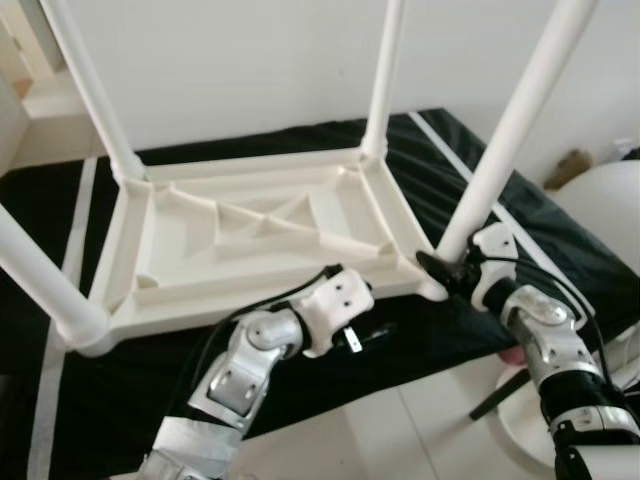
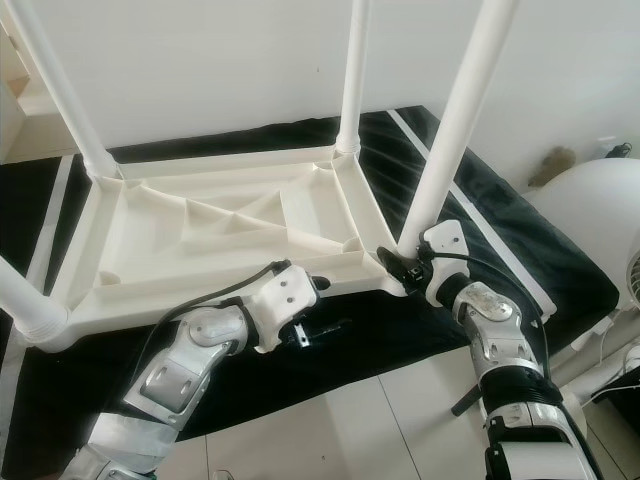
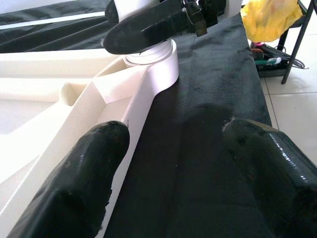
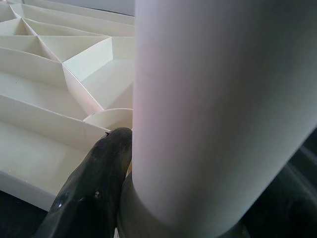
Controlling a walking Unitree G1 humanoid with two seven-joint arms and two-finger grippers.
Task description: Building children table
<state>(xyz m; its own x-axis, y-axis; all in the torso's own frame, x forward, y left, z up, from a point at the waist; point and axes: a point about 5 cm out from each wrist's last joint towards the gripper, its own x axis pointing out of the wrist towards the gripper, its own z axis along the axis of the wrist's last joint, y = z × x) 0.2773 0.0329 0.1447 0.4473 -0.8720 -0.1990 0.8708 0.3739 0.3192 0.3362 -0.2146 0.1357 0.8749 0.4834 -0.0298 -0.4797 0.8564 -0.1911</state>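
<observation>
A white plastic children's table lies upside down on a black cloth, its ribbed underside facing up. Four white legs stand in its corner sockets. My right gripper is shut on the near right leg just above its socket; one black finger presses the leg and the other is hidden behind it. My left gripper is open over the black cloth beside the table's front rim, holding nothing. Its two fingers point along the rim toward that corner socket.
The other legs rise at the far left, far right and near left. A white rounded object stands at the right. A yellow bag lies past the cloth's end. Tiled floor runs along the near side.
</observation>
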